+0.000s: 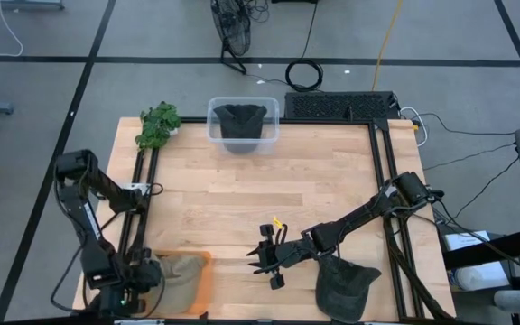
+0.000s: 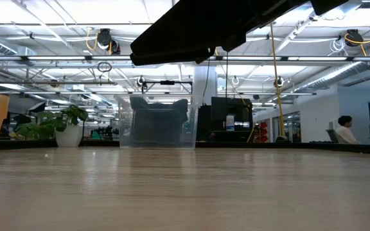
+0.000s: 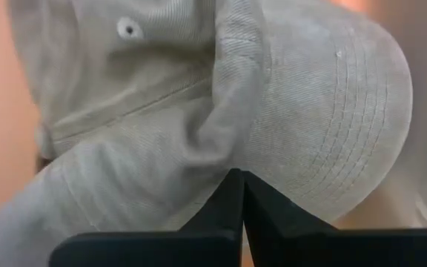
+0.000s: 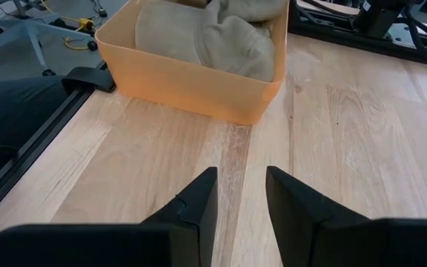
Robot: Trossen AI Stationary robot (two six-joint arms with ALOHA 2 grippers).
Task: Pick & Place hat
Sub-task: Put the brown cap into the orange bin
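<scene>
Your left gripper [image 3: 237, 194] is down in the orange bin [image 1: 203, 282] at the near left corner of the table [image 1: 269, 194], and its fingers are pressed together just over the beige hat [image 3: 221, 111], holding nothing. In the left wrist view you see the two dark fingertips meet with the corduroy cloth bunched just below them, and the brim of the hat curves away on one side. This hat lies inside the bin, filling most of it.

Your right gripper [image 4: 239, 194] hangs over the bare wood in the near middle of the table, its fingers spread apart and holding nothing. It points toward the orange bin, which is near but not touching.

A dark hat [image 1: 344, 287] lies on the table just beside the right arm, at the near right edge. At the far side, a clear container [image 1: 243, 126] holds another dark hat [image 1: 242, 119], and a small green plant [image 1: 157, 125] stands near the far left corner.
</scene>
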